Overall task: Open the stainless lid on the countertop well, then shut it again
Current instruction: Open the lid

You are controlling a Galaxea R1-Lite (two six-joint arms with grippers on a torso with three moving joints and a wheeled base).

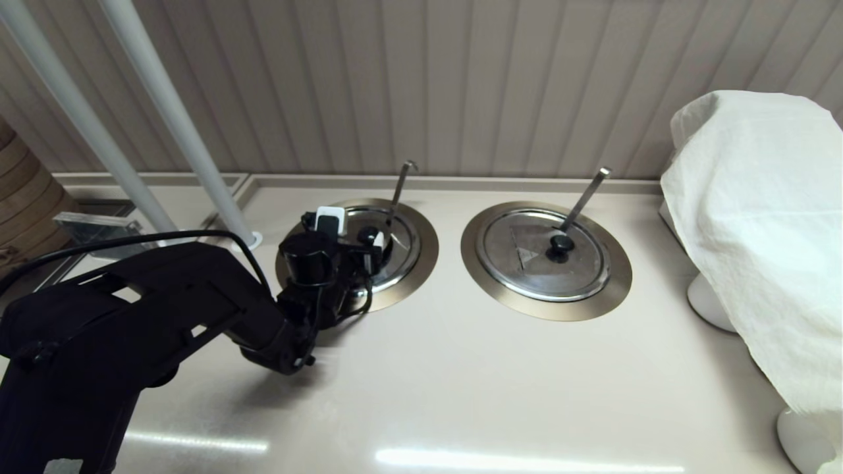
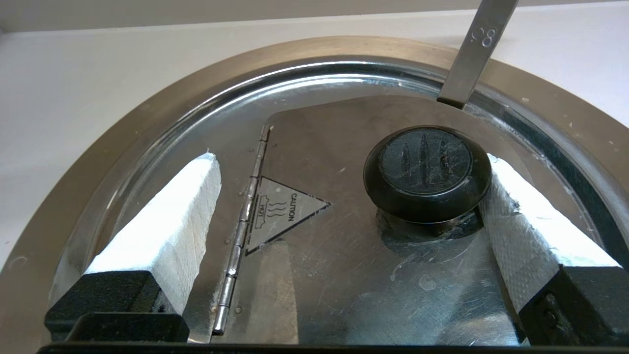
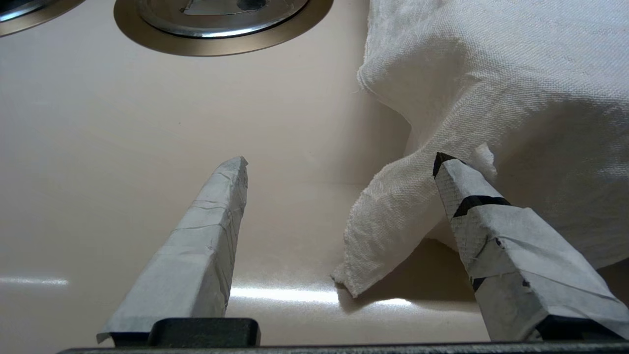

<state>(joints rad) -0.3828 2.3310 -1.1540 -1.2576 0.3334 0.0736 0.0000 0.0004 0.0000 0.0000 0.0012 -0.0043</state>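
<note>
The stainless lid (image 1: 403,247) (image 2: 319,275) lies flat and closed in the left countertop well, inside the bronze rim ring (image 1: 427,263) (image 2: 98,162). A thin hook-tipped handle (image 1: 400,187) (image 2: 479,54) rises through its edge notch. My left gripper (image 1: 355,232) (image 2: 351,160) hangs open just over the lid. The black knob (image 1: 369,234) (image 2: 426,167) sits between the fingers, close against one white pad (image 2: 521,211), with a wide gap to the other pad (image 2: 167,221). A hinge (image 2: 245,216) and a caution triangle (image 2: 282,211) show on the lid. My right gripper (image 3: 339,162) is open low over the counter, outside the head view.
The twin well's ring (image 1: 477,270) (image 3: 221,46) with a flat square-tipped handle (image 1: 586,194) lies to the right. A white cloth (image 1: 757,230) (image 3: 491,73) drapes an object at the right edge, beside the right gripper. Two white poles (image 1: 178,125) stand at the back left.
</note>
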